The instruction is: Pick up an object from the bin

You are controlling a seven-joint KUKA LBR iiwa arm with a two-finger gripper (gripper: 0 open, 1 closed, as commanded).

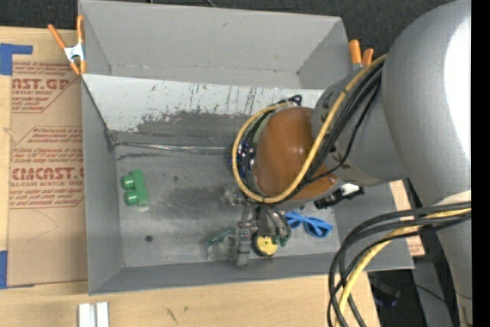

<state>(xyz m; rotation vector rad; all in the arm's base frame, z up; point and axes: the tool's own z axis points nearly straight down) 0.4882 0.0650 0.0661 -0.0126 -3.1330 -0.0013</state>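
Camera view looks down into the grey metal bin (191,157), whose floor is scuffed and mostly bare. The arm (429,103) comes in from the right side, its big pale body covering the bin's right corner. At its wrist sits a rounded orange cover (283,153), with yellow and black cables (240,143) looped round the cover's left edge.

Below the cover the claw (245,235) hangs low over the near part of the bin floor, close to the front wall and a little right of the middle. Whether it is released or clenched cannot be told, since its tip is lost among dark metal parts and the small things about it.

Three small things lie close round the claw. A small yellow round piece (266,245) lies just beside it on the right, touching or nearly touching it; which of the two cannot be told. A thin dark green piece (220,240) lies just to its left on the floor. A bright blue plastic piece (310,224), long and bent, lies a little further right, just below the edge of the orange cover in the view. None of these can be seen gripped by the claw.

Well apart from all this, near the left wall, a green block (135,190) with two round knobs rests alone on the floor.
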